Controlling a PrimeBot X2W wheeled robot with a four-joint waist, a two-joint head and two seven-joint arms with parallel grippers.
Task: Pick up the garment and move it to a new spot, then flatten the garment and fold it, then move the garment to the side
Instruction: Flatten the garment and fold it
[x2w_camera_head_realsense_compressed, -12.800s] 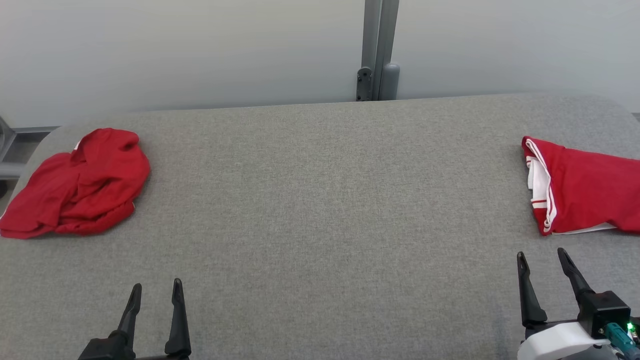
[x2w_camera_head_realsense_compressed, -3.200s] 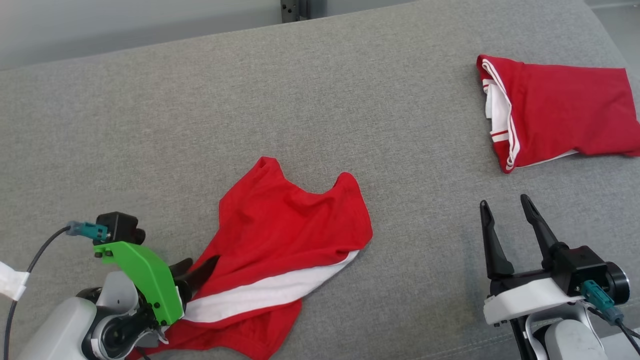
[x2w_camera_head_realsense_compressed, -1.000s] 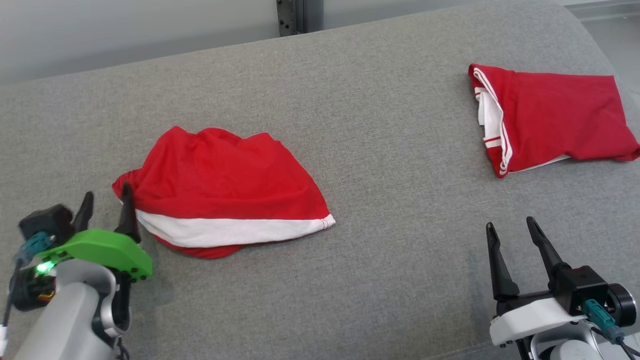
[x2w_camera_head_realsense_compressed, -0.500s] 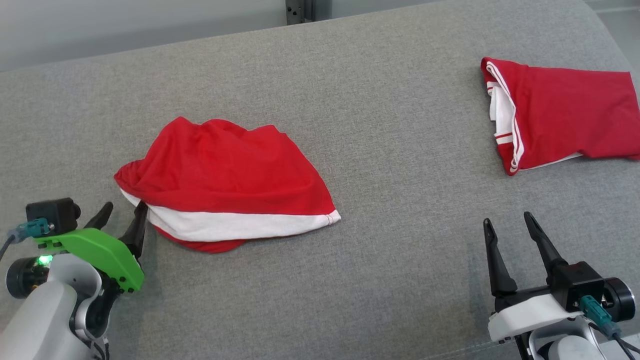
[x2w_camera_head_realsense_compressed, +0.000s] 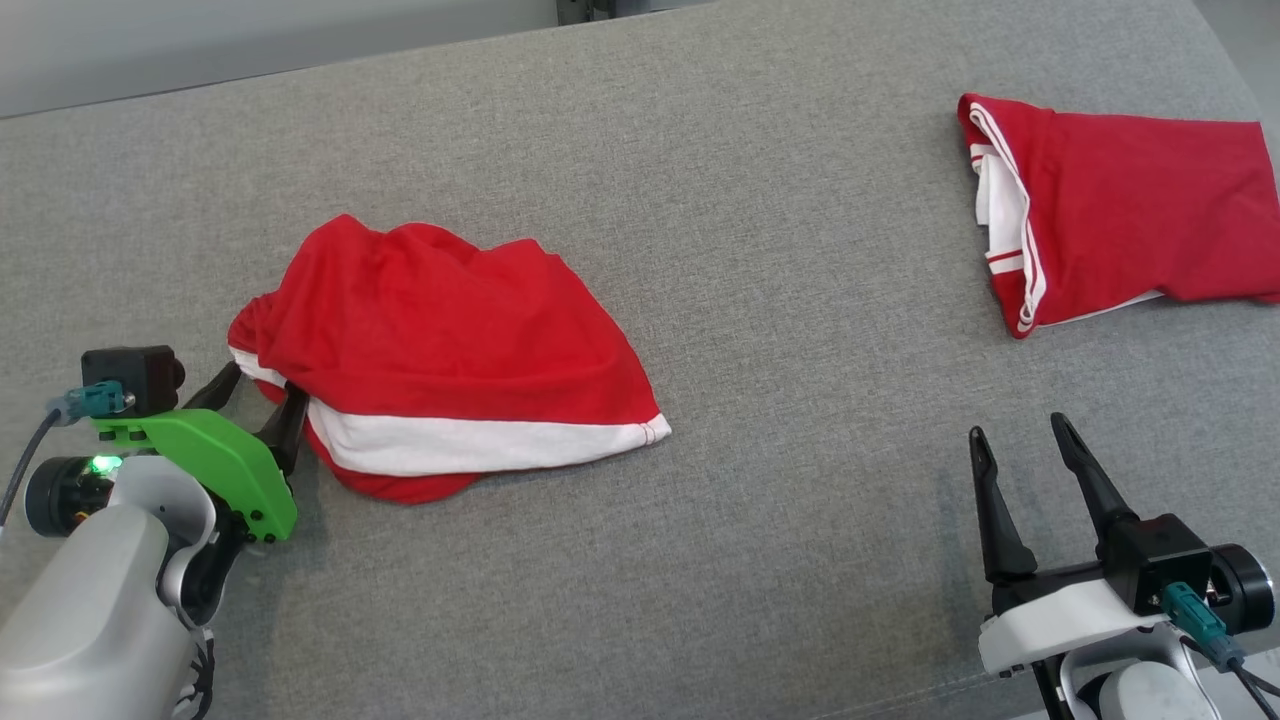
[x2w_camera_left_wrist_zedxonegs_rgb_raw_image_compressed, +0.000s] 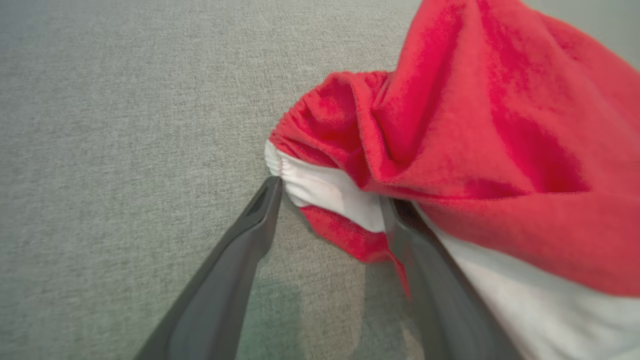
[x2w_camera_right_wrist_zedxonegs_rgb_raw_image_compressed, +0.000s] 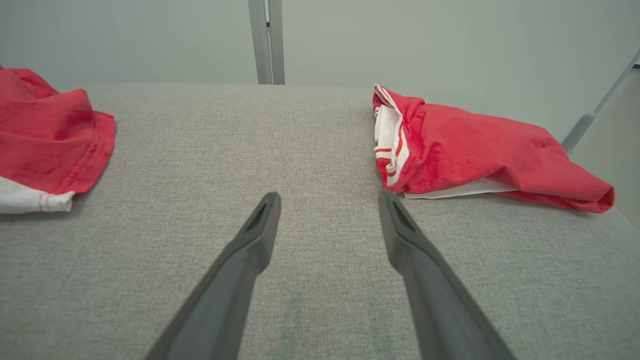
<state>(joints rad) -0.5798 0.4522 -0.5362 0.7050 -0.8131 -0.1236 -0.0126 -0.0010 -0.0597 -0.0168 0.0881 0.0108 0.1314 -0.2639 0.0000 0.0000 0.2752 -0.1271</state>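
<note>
step: regrasp to flatten | red garment (x2w_camera_head_realsense_compressed: 440, 370) crumpled left of centre on grey padded table (x2w_camera_head_realsense_compressed: 780, 300); second red garment (x2w_camera_head_realsense_compressed: 1120, 205) folded far right | left gripper (x2w_camera_head_realsense_compressed: 266, 382) spread wide, straddling gathered white-banded corner (x2w_camera_left_wrist_zedxonegs_rgb_raw_image_compressed: 320, 187), likely to pinch and pull flat; grips nothing | right gripper (x2w_camera_head_realsense_compressed: 1016, 426) wide, empty, parked well apart

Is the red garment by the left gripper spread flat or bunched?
Bunched: the red garment lies in folds, one layer over another, its white-banded corner between the fingers of the open left gripper.
</note>
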